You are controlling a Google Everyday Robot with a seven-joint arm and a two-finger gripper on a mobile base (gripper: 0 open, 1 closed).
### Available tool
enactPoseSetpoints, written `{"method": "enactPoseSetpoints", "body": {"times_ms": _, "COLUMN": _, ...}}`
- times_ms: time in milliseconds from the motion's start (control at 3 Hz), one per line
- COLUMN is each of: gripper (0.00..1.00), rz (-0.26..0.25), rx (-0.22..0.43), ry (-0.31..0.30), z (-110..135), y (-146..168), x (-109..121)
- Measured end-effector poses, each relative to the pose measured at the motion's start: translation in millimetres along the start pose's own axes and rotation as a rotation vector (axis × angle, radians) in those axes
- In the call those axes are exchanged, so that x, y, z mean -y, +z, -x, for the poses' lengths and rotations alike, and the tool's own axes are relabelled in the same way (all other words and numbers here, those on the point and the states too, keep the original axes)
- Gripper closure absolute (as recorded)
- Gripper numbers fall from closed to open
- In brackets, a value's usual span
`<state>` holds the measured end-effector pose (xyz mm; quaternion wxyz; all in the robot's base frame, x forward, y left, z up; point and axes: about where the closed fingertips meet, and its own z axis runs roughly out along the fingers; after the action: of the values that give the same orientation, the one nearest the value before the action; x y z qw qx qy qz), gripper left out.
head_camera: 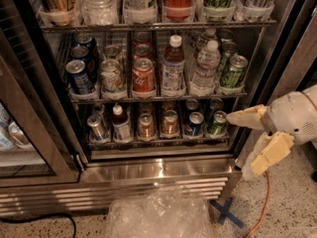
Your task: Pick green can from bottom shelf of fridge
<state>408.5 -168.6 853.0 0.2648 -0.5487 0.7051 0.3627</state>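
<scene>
The green can (216, 124) stands on bottom shelf (158, 144), splayed gripper (240, 144) seemingly touching.

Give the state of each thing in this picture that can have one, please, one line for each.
Stainless-steel fridge: open, racks exposed.
Dark wire bottom shelf: stocked with upright drinks.
Small green aluminium can: upright, front right of that shelf, not grasped.
Two-finger gripper: open, just right of the can.
Clear plastic bag: crumpled.

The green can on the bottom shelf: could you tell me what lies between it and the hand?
Nothing; the camera view shows the hand open, its upper fingertip nearly at the green can.
</scene>
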Motion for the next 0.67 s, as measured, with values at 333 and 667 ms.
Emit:
{"method": "enactPoseSetpoints", "body": {"times_ms": 333, "gripper": 0.0, "rz": 0.017, "rx": 0.031, "ry": 0.025, "z": -20.8, "y": 26.8, "x": -14.2}}
{"method": "enactPoseSetpoints", "body": {"times_ms": 667, "gripper": 0.0, "rz": 0.006, "rx": 0.05, "ry": 0.053, "z": -42.6, "y": 55.7, "x": -23.3}}
